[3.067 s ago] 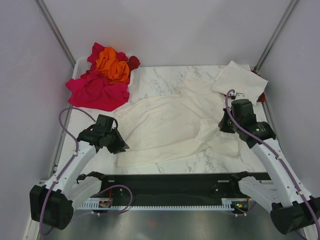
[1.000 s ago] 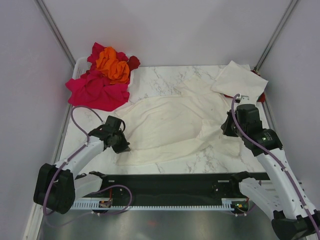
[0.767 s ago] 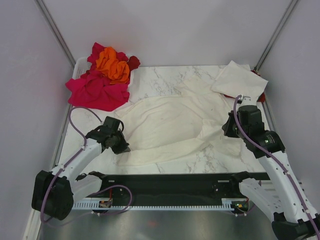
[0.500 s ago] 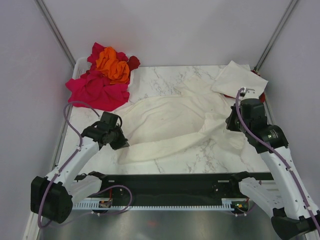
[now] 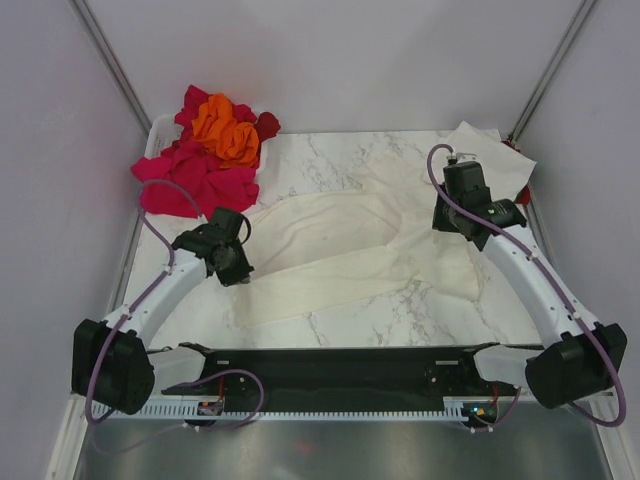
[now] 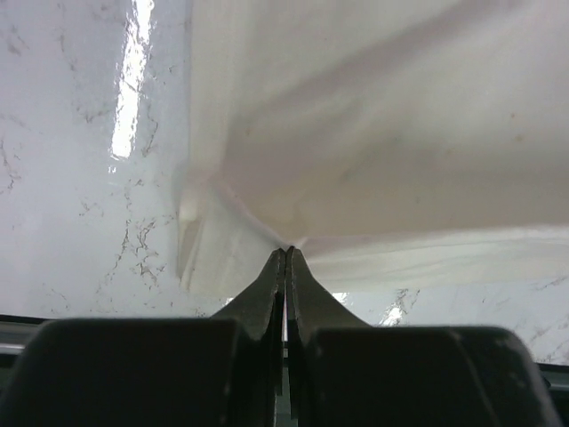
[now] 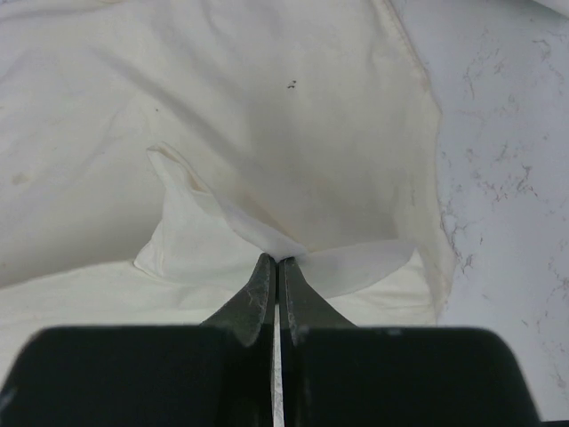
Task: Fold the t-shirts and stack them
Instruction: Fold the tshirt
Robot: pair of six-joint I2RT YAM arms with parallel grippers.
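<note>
A cream t-shirt (image 5: 345, 255) lies spread across the middle of the marble table. My left gripper (image 5: 237, 272) is shut on its near left edge (image 6: 293, 242) and holds it lifted. My right gripper (image 5: 447, 222) is shut on its right side (image 7: 283, 247), also lifted, with cloth hanging below. A folded cream t-shirt (image 5: 485, 160) lies at the back right on something red. A heap of magenta, orange and dark red t-shirts (image 5: 205, 150) sits at the back left.
The heap of coloured shirts rests in a white basket (image 5: 157, 130) at the table's back left corner. Metal frame posts (image 5: 110, 60) rise at both back corners. A black rail (image 5: 330, 370) runs along the near edge.
Both grippers have moved away from me with the cream shirt's near edge pinched, pulling it back over the rest of the shirt. The right arm moved farthest.
</note>
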